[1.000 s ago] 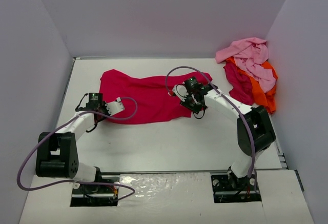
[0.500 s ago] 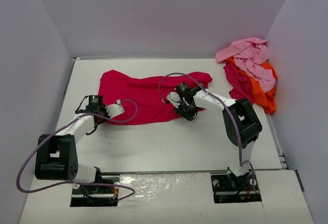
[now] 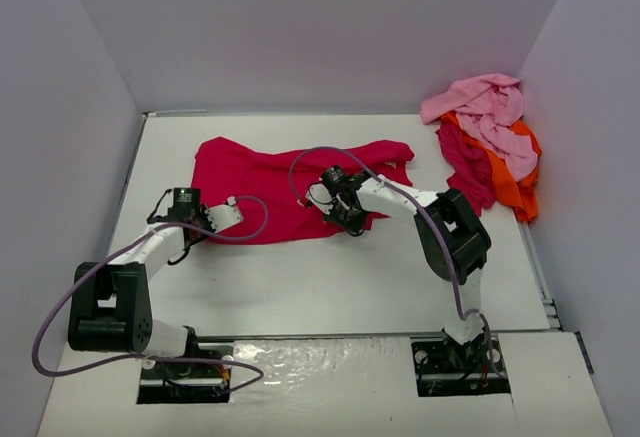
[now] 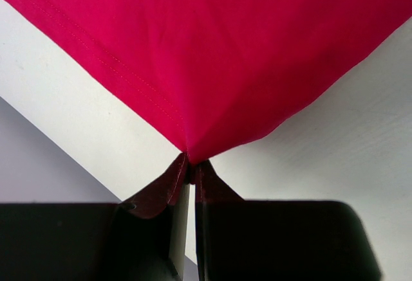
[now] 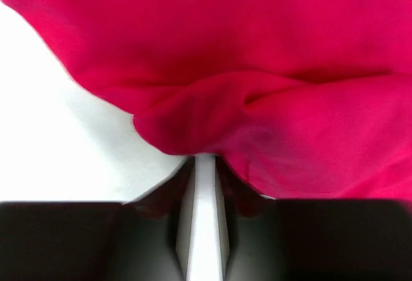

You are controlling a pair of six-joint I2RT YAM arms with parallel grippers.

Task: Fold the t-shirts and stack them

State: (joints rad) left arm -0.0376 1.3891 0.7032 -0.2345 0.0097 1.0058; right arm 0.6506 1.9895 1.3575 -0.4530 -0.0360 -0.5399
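Left hand [image 4: 191, 165]: clenched on a near corner of the red shirt [image 3: 270, 182]. The cloth is drawn to a point between the tips, and the hem stitching is seen running off to the left.

Right hand [image 5: 205, 160]: clenched under a bunched fold at the near hem. Whether cloth is actually caught between the tips cannot be told, because the bulge hides the bite.

The red shirt is spread out, still wrinkled, across the far middle of the surface [image 3: 330, 277], with both hands at its near edge. The pile [image 3: 490, 147] of pink, orange and magenta shirts is heaped in the far right corner, well apart.

Step judged: the near edge is being taken up at two points for a first fold.

Notes for doing it well:
- The right bite is to be proved by a slight lift before any pull. If the fold slips, it is to be regrasped deeper.
- Both hands are to be raised together and level, so the hem is kept taut between them.
- The lift is to be kept low, so the far edge is not dragged.
- The right arm's cable [image 3: 300, 162] arcs above the cloth and is to be kept from snagging.
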